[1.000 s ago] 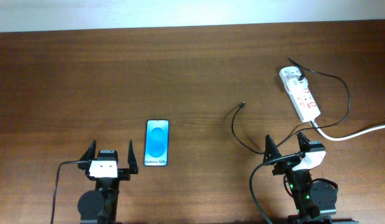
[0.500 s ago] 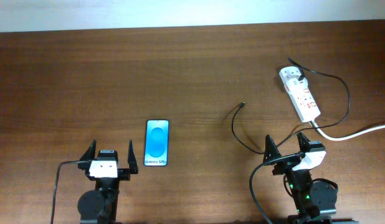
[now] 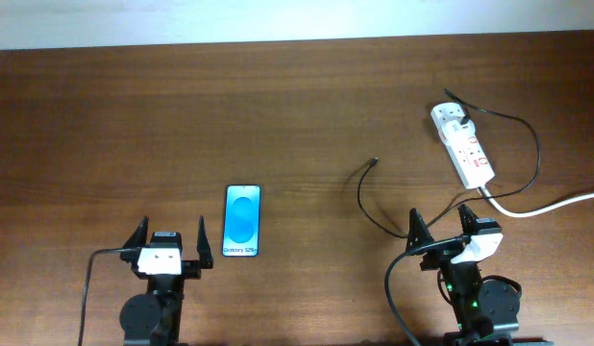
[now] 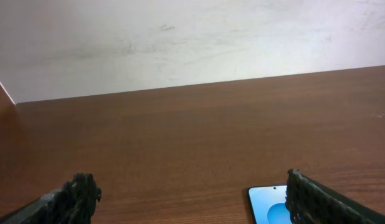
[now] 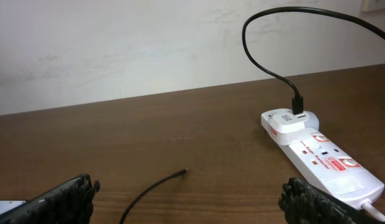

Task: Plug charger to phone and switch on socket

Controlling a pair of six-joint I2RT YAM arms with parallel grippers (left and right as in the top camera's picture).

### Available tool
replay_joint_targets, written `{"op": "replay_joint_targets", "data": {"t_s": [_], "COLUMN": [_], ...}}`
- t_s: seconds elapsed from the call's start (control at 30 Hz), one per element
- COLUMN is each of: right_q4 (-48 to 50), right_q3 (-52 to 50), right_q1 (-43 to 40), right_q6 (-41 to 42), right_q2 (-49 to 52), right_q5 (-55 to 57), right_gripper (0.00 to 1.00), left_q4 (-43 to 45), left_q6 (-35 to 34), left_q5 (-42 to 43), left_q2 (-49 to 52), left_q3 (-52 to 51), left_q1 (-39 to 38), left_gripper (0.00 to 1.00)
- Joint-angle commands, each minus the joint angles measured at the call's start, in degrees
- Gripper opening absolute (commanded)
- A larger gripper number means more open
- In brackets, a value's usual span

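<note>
Step one not begun: left hand (image 3: 170,234) and right hand (image 3: 438,226) both wide, empty, at near desk (image 3: 278,106) edge. Phone (image 3: 242,220) just beside left hand. Charger (image 3: 361,192) tip loose mid-desk, well apart from phone. Socket (image 3: 463,144) far right. Next, I'd say: right hand grabs the cable close behind the tip.

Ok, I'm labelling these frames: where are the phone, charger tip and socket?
phone (image 3: 242,221), overhead, middle of the blue screen.
charger tip (image 3: 375,161), overhead, connector at the free end.
socket (image 3: 469,151), overhead, middle of the white strip.
</note>
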Motion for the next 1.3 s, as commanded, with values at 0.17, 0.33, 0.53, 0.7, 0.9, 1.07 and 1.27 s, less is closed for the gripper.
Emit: {"op": "replay_joint_targets", "data": {"t_s": [0.17, 0.33, 0.53, 0.7, 0.9, 1.07, 1.27], "right_q4": [-0.24, -0.24, -0.24, -0.24, -0.24, -0.24, -0.24], "right_q3": [-0.37, -0.37, -0.37, -0.37, -0.37, -0.37, -0.37], "right_q1": [-0.22, -0.22, -0.22, -0.22, -0.22, -0.22, -0.22], "right_q6": [-0.35, -0.35, -0.35, -0.35, -0.35, -0.35, -0.35], "right_q2": [-0.44, -0.44, -0.44, -0.44, -0.44, -0.44, -0.44], "right_q5": [0.50, 0.50, 0.50, 0.50, 0.50, 0.50, 0.50], "right_gripper": [0.98, 0.98, 0.98, 0.98, 0.98, 0.98, 0.98], "left_q4": [0.28, 0.28, 0.28, 0.31, 0.28, 0.94, -0.44], "left_q6": [0.57, 0.57, 0.57, 1.95, 3.74, 3.74, 0.28], "left_q5": [-0.63, -0.63, -0.63, -1.20, -0.66, -0.81, 7.19], "left_q2": [-0.46, -0.46, -0.46, -0.46, -0.46, -0.46, -0.39], "left_q3": [-0.44, -0.44, -0.44, -0.44, -0.44, -0.44, 0.72], "left_q1": [0.37, 0.37, 0.37, 0.37, 0.37, 0.37, 0.37], "left_gripper": [0.99, 0.99, 0.99, 0.99, 0.99, 0.99, 0.99]}}
